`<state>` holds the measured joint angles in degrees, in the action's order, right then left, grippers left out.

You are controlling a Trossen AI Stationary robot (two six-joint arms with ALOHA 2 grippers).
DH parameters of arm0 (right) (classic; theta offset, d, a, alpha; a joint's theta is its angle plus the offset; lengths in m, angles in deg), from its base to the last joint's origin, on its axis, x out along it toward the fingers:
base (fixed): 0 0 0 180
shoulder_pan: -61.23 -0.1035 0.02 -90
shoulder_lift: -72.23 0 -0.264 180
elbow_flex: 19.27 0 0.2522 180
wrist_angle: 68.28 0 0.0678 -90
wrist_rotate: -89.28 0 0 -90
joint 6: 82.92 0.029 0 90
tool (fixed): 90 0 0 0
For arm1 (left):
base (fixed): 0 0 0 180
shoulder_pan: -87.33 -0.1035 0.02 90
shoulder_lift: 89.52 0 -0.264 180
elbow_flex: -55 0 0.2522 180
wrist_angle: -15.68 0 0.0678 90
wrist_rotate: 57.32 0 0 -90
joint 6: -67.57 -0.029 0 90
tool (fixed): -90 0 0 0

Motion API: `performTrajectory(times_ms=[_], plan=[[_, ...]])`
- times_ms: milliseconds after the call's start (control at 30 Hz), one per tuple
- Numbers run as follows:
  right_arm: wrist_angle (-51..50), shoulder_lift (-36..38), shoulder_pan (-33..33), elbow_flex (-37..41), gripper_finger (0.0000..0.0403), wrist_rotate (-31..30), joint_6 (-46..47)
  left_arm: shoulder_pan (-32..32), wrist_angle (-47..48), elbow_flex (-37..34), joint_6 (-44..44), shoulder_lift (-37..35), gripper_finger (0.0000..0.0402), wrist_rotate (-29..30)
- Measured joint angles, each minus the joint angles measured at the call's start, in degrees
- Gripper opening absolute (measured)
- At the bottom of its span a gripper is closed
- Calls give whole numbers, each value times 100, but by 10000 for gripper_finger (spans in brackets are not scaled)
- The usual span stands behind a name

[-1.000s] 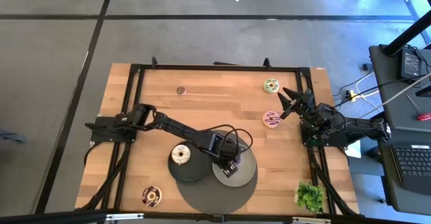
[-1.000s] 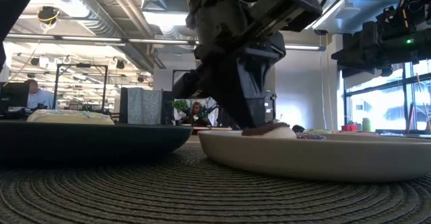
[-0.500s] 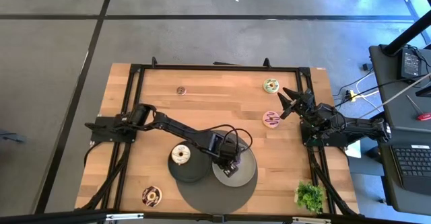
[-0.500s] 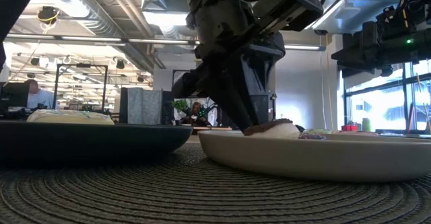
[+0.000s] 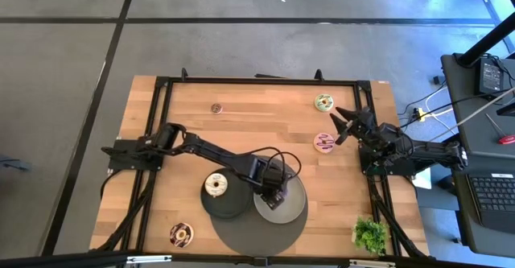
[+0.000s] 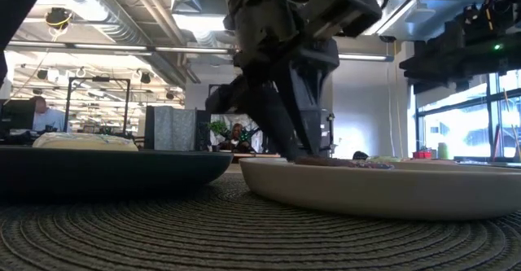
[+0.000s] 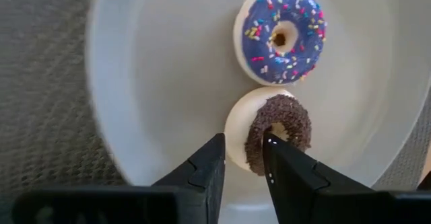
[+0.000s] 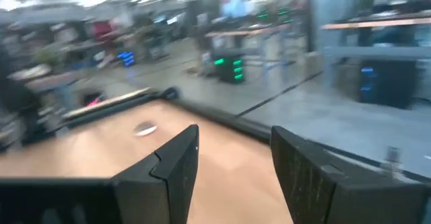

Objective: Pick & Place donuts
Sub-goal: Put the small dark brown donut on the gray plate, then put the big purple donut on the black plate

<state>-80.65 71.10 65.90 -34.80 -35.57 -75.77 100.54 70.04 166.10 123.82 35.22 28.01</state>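
A: Status on the left gripper [image 7: 242, 160]?

B: Down over the pale grey round plate [image 7: 161, 83], lower centre of the high view. Fingers barely apart, straddling one side of the chocolate-iced ring donut on a white base [image 7: 269, 130]; one finger tip sits in or at the hole. Can't tell whether it's actually pinching. The donut lies flat on the plate, just touching the purple-iced sprinkled donut [image 7: 281, 34].

A: So which step?

B: Looks like the placing end of a pick-and-place: donut down on the plate, release has begun. That needs the fingers to spread and lift straight up, without nudging the purple one.

A: Other donuts?

B: High view: white-iced donut [image 5: 215, 184] on the dark round plate [image 5: 221, 205] left of the grey one, a dark-iced one [image 5: 181, 235] at lower left of the table, a tiny one [image 5: 216, 108] at upper left, green [image 5: 323, 102] and pink [image 5: 323, 142] at upper right.

A: Right gripper [image 5: 344, 121]?

B: Parked at the right edge near the pink donut, fingers part open, holding nothing.

A: Surface, room?

B: Light wooden tabletop [image 5: 265, 123] in a black frame, plates on a round woven grey mat [image 6: 163, 230]. Small green plant [image 5: 370, 234] at lower right. Open workshop behind, ceiling lights, people far off.
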Motion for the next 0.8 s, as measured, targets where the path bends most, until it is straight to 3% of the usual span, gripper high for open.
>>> performTrajectory(times_ms=[100,267,533,667,800], plan=[[-831,-25,-2,-390,186,466,86,-60,88,0,-195,-145,94,0],[-2501,-522,-2,-1372,186,531,1050,-194,44,0,-791,-578,97,133],[-4092,-2247,4,-2358,186,899,3038,-513,-71,0,-1766,-1378,95,648],[-4519,-3146,4,-2463,186,1429,4102,-645,-57,0,-2368,-1731,99,719],[-4718,-3923,7,-2460,186,1572,4641,-746,-59,0,-3206,-2033,99,787]])
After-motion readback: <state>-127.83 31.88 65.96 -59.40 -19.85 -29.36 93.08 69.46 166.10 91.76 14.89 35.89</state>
